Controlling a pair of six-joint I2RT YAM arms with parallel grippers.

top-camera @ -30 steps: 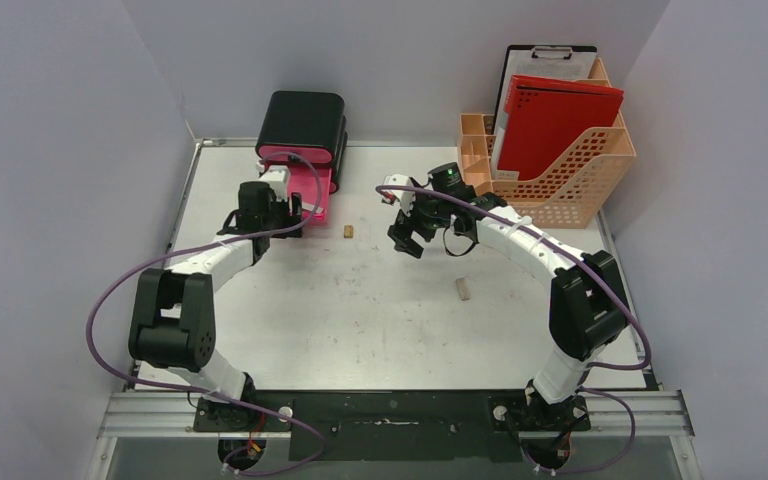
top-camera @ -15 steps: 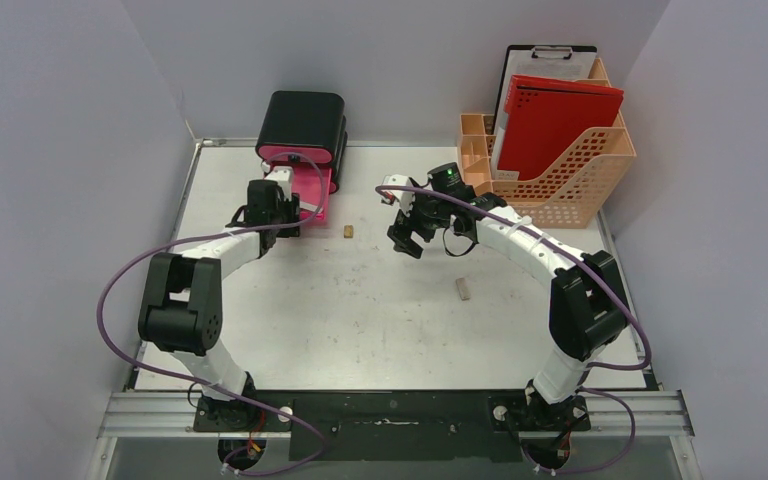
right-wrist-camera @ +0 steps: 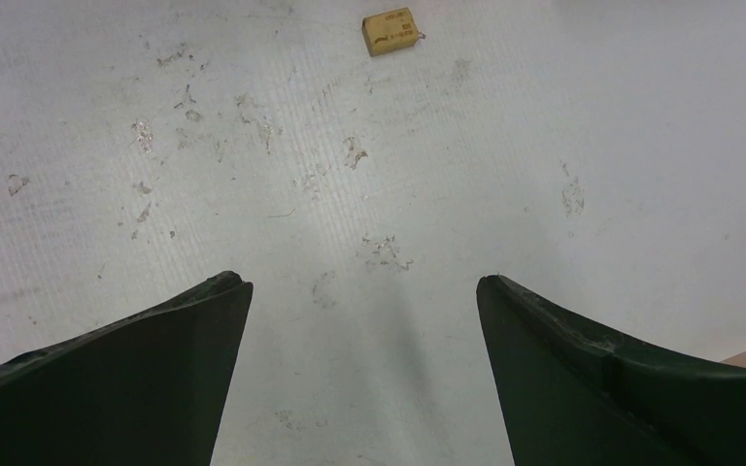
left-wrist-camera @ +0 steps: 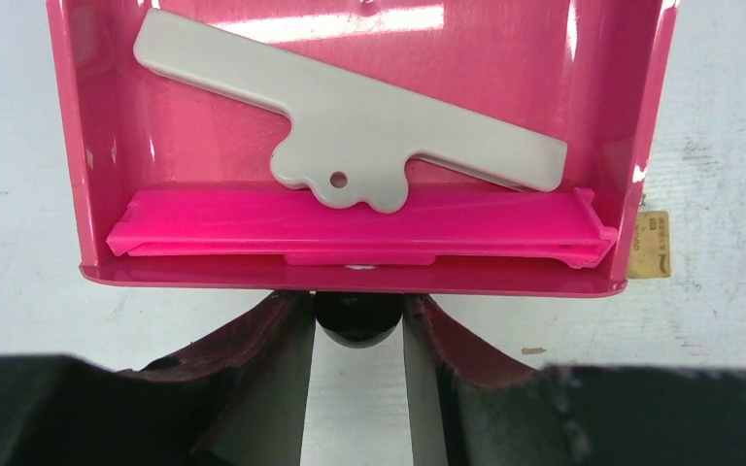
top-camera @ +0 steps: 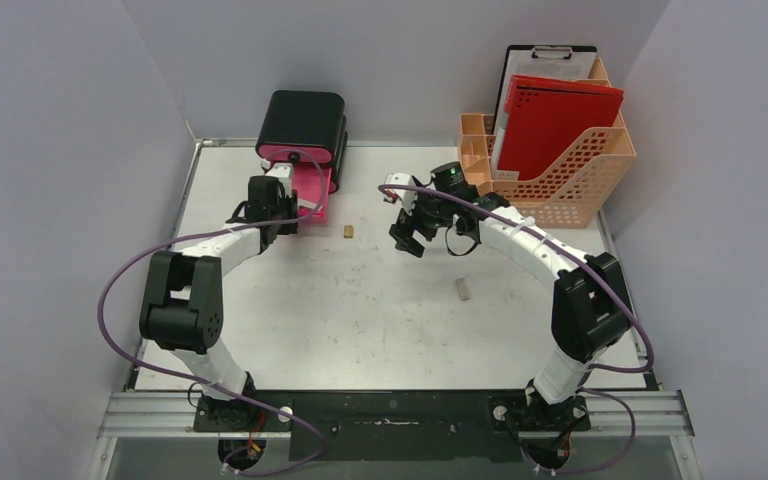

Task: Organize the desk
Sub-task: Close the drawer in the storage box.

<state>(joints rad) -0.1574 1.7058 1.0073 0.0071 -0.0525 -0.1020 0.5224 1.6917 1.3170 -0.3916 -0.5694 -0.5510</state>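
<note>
The left hand point(left-wrist-camera: 356, 335) is closed snugly on the small black round knob point(left-wrist-camera: 355, 318) of a glossy pink plastic drawer point(left-wrist-camera: 107, 146), a finger point(left-wrist-camera: 287, 369) pressed to each side of it. The drawer, pulled out of the black drawer box point(top-camera: 302, 125) beyond the hand, holds a flat pale-grey plastic piece point(left-wrist-camera: 350, 136) lying slantwise against a pink divider strip point(left-wrist-camera: 253, 218). Just right of the drawer front lies a small tan rectangular block point(top-camera: 348, 231) on the white scuffed flat table point(top-camera: 360, 330), which spreads under both hands. The right hand point(top-camera: 407, 240) hangs above bare tabletop, spread wide and gripping nothing – that same block sits ahead of its fingertips. A second tan block point(top-camera: 463, 289) lies behind this hand, nearer its arm's base, and the orange perforated plastic file rack point(top-camera: 560, 190) stands off to its right.
</note>
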